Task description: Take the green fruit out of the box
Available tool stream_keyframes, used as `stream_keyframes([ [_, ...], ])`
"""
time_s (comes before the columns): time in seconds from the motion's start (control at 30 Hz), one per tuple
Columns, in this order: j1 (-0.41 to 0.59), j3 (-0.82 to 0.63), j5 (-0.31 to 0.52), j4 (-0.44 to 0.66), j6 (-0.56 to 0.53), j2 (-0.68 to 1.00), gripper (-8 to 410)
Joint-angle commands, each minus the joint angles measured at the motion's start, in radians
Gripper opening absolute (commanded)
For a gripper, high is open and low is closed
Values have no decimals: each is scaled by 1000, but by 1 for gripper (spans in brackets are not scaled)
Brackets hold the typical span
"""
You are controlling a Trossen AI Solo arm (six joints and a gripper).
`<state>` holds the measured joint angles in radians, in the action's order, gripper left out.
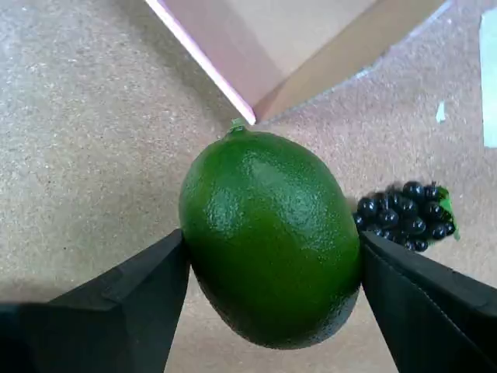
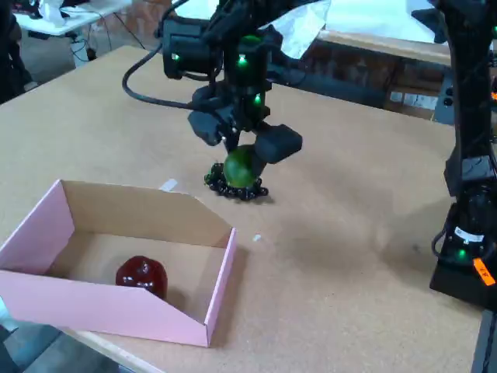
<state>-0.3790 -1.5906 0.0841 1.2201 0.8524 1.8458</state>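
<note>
The green fruit (image 1: 268, 233) fills the middle of the wrist view, pressed between my two black fingers (image 1: 132, 303). My gripper (image 1: 272, 264) is shut on it. In the fixed view the green fruit (image 2: 240, 167) hangs in my gripper (image 2: 241, 162) above the table, outside the box and just over the bunch of black grapes (image 2: 237, 186). The box (image 2: 46, 299), pink outside and brown inside, sits at the lower left there. One corner of the box (image 1: 248, 74) shows at the top of the wrist view.
A dark red fruit (image 2: 142, 276) lies inside the box. The black grapes (image 1: 408, 215) rest on the tabletop right of the fruit in the wrist view. A black stand (image 2: 470, 233) rises at the right edge. Small scraps of white paper (image 2: 168, 185) lie on the table.
</note>
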Motion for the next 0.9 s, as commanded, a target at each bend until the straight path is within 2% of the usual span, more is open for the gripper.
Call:
stream_keyframes([
  [0.0,57,78,-34,-80,-14,-1,46],
  [0.3,79,175,-68,-198,-11,-1,46],
  [0.87,112,375,-71,-393,-15,-1,46],
])
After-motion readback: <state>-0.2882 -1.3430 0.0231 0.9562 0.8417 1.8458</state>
